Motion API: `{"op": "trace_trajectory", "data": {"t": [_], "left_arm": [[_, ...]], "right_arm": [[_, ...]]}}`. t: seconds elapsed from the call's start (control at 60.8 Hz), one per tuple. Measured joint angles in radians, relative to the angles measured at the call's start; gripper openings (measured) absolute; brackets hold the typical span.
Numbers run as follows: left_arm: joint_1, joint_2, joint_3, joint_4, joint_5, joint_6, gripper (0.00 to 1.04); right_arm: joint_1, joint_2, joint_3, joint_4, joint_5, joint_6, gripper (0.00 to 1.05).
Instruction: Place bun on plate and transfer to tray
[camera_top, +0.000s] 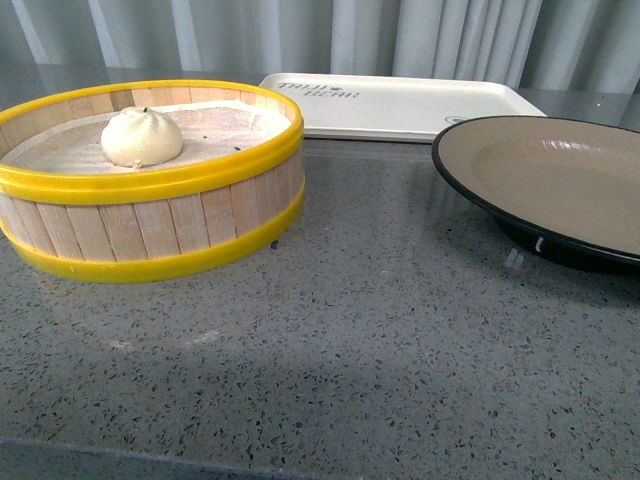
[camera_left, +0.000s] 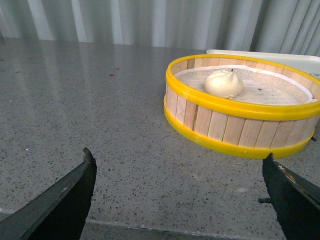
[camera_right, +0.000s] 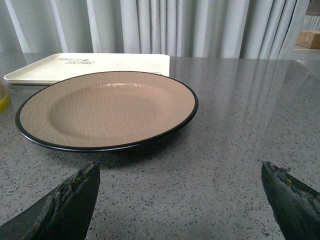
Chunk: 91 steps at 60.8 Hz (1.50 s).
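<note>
Front view: bun (camera_top: 141, 137) sits pleats-up in basket (camera_top: 150, 225); left gripper (camera_left: 178, 153) and right gripper (camera_right: 180, 164) spread wide.

Soft, even light fills every view, the polished worktop (camera_top: 400, 330) beyond the left tool (camera_left: 178, 154) and right tool (camera_right: 180, 165) mirrors pale streaks, shadows are faint, and the near tool fingers (camera_left: 60, 200) look dark, slightly blurred.

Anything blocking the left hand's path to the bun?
Only the basket: the bun sits inside it, so the open left hand must come over its yellow rim. Nothing else visible between.
</note>
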Motion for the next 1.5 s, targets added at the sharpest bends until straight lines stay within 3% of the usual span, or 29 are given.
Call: {"op": "trace_trajectory", "data": {"t": [0.707,0.773,0.855,0.97,1.118,1.25,1.497], "left_arm": [[0.000,0.000,0.000,0.000,0.001,0.000,0.98],[0.024,0.104,0.077,-0.205,0.103,-0.013,0.98],[0.054,0.267,0.187,-0.407,0.161,-0.033,0.98],[0.109,0.343,0.259,-0.428,0.209,-0.055,0.98],[0.151,0.406,0.391,-0.348,0.214,-0.068,0.98],[0.087,0.507,0.476,-0.260,0.148,-0.076,0.98],[-0.193,0.817,0.665,-0.082,-0.032,-0.068,0.98]], "right_arm": [[0.000,0.000,0.000,0.000,0.000,0.000,0.96],[0.000,0.000,0.000,0.000,0.000,0.000,0.96],[0.000,0.000,0.000,0.000,-0.003,0.000,0.96],[0.001,0.000,0.000,0.000,0.000,0.000,0.96],[0.001,0.000,0.000,0.000,0.000,0.000,0.96],[0.001,0.000,0.000,0.000,0.000,-0.001,0.96],[0.001,0.000,0.000,0.000,0.000,0.000,0.96]]}}
